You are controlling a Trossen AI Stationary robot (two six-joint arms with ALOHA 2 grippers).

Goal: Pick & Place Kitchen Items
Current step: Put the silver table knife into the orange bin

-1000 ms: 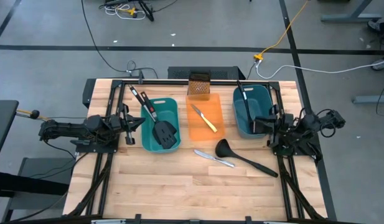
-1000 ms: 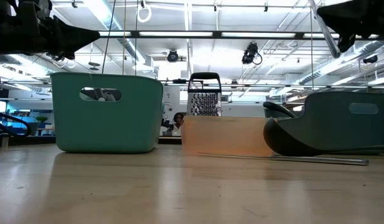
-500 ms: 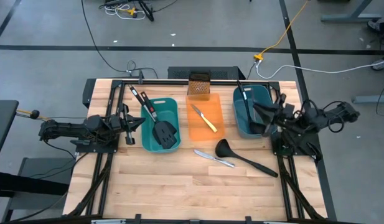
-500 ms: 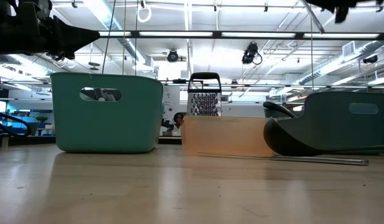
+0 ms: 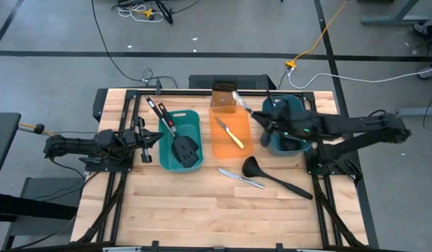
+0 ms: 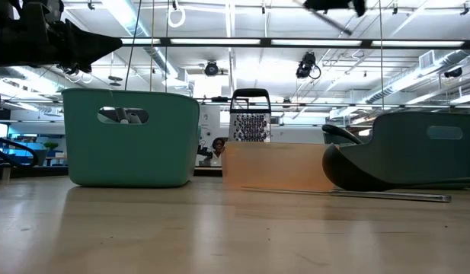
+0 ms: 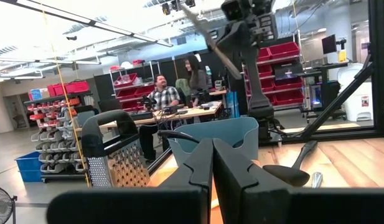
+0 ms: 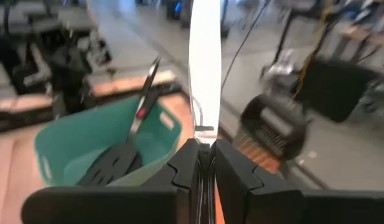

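right tool (image 5: 261, 117): clamped on silver table knife (image 8: 204, 68), aloft between orange tray (image 5: 232, 140) and right teal tub (image 5: 284, 124) | advice: keep blade level, lower slowly over tray, probably its destination | left tool (image 7: 211, 163): together, parked at table's left edge

Both arms are matte black, built of chunky jointed segments. The left arm (image 5: 96, 147) has blocky housings with black cabling along its links. The right arm (image 5: 356, 127) shows a long slim forearm link and a small green light near its wrist. Each gripper has 2 flat, angular black fingers (image 7: 207, 171), wedge-shaped with bevelled edges.
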